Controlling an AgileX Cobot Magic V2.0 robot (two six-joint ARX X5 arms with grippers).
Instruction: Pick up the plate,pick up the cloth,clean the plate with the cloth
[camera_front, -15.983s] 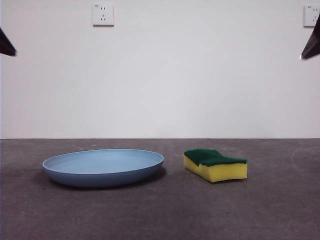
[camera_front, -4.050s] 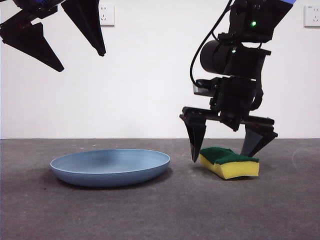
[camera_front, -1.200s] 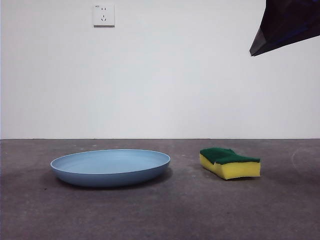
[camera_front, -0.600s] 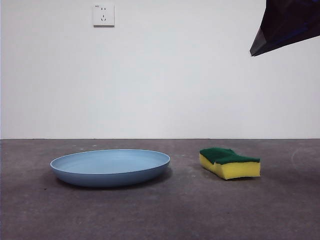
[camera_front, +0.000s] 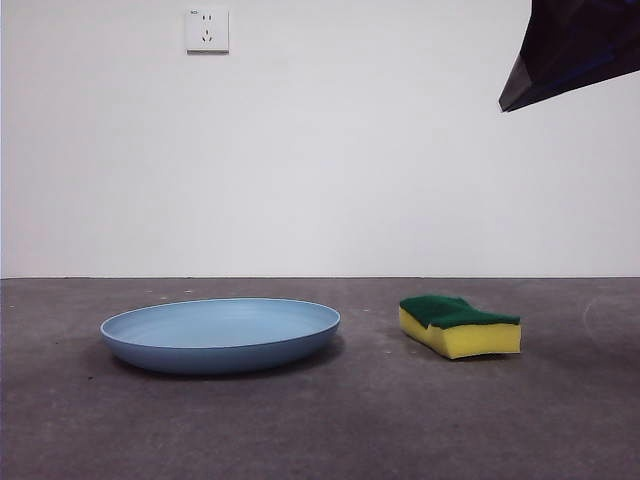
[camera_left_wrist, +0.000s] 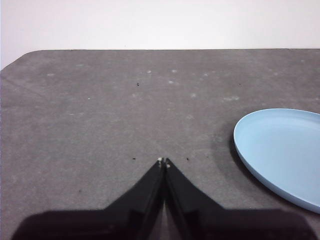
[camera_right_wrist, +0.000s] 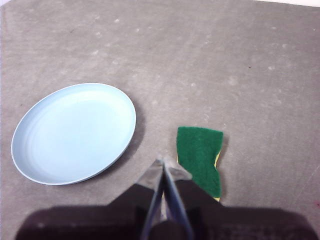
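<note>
My right claw (camera_right_wrist: 163, 167) hangs pressed together high above the bench (camera_front: 330, 430), looking down on the plate (camera_right_wrist: 74, 133) and the cloth (camera_right_wrist: 199, 158) lying apart. My left claw (camera_left_wrist: 163, 163), also closed, sees only the plate's edge; the front view shows both resting flat.

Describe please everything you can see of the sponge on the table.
The sponge is a small rectangular block with a yellow foam body, a dark green scouring layer on top and wavy sides. It lies flat on the grey table, green side up, beside the light-blue plate but apart from it. Nothing grips or touches it; the right gripper, jaws shut, hangs above it.
</note>
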